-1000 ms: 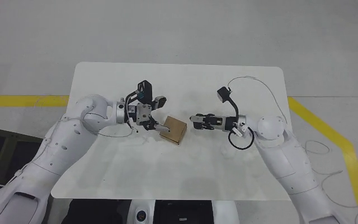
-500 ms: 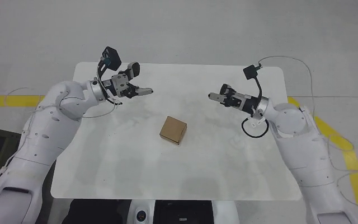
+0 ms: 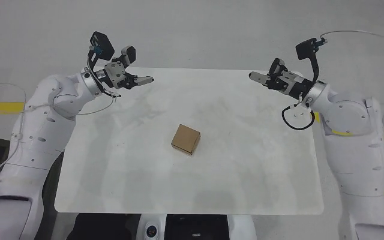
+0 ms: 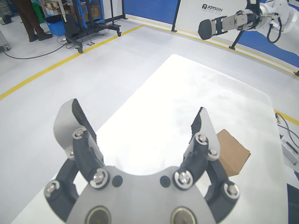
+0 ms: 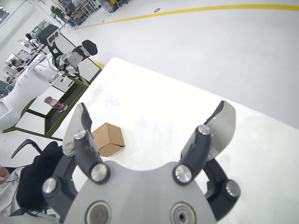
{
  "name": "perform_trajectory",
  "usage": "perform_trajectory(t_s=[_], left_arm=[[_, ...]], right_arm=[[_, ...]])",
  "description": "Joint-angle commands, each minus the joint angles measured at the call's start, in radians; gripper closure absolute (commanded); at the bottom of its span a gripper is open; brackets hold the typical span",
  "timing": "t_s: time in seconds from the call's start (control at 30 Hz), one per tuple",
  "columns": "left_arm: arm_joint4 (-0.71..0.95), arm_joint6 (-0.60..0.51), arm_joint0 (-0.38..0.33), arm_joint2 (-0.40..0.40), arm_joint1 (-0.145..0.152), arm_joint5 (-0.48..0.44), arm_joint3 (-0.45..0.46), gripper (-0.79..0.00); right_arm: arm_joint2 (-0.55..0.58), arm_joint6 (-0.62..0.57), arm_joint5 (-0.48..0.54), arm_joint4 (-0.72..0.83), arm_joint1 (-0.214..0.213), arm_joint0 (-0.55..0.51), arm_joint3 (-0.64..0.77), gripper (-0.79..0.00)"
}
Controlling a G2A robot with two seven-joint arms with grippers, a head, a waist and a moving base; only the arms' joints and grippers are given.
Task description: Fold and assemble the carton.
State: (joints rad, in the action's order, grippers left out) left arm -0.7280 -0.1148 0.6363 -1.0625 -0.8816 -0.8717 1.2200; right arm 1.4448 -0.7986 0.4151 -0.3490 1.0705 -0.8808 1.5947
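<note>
The carton [image 3: 186,139] sits mid-table [image 3: 252,180], between both hands.

Bright, even overhead light fills the room. The white rounded table [image 4: 177,108] glares almost blank in both wrist views. The small brown cardboard carton [image 3: 186,139] casts only a thin, soft shadow. In the wrist views the yellow floor lines [image 5: 186,11] bow toward the edges.

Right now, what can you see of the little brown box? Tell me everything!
The carton is a small box of plain brown cardboard, folded shut, with sharp edges and a thin seam along one side. It sits flat near the middle of the white table, turned askew to its edges. Only the table touches it; the left gripper and right gripper are open and far off.
</note>
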Motion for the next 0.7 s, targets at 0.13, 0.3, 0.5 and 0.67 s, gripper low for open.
perform_trajectory(t_s=[0.13,0.3,0.5,0.67], left_arm=[[-0.027,0.03,-0.033,-0.008,-0.008,-0.009,-0.019,-0.785],[-0.033,0.038,-0.04,-0.017,-0.01,-0.015,-0.019,-0.785],[-0.033,0.038,-0.04,-0.017,-0.01,-0.015,-0.019,-0.784],[-0.033,0.038,-0.04,-0.017,-0.01,-0.015,-0.019,-0.784]], right_arm=[[0.015,-0.024,0.0,-0.004,-0.009,0.028,0.017,-0.785],[0.004,-0.029,0.006,0.001,-0.012,0.048,0.021,-0.785],[0.004,-0.029,0.006,0.001,-0.013,0.048,0.021,-0.784],[0.004,-0.029,0.006,0.001,-0.012,0.048,0.021,-0.784]])
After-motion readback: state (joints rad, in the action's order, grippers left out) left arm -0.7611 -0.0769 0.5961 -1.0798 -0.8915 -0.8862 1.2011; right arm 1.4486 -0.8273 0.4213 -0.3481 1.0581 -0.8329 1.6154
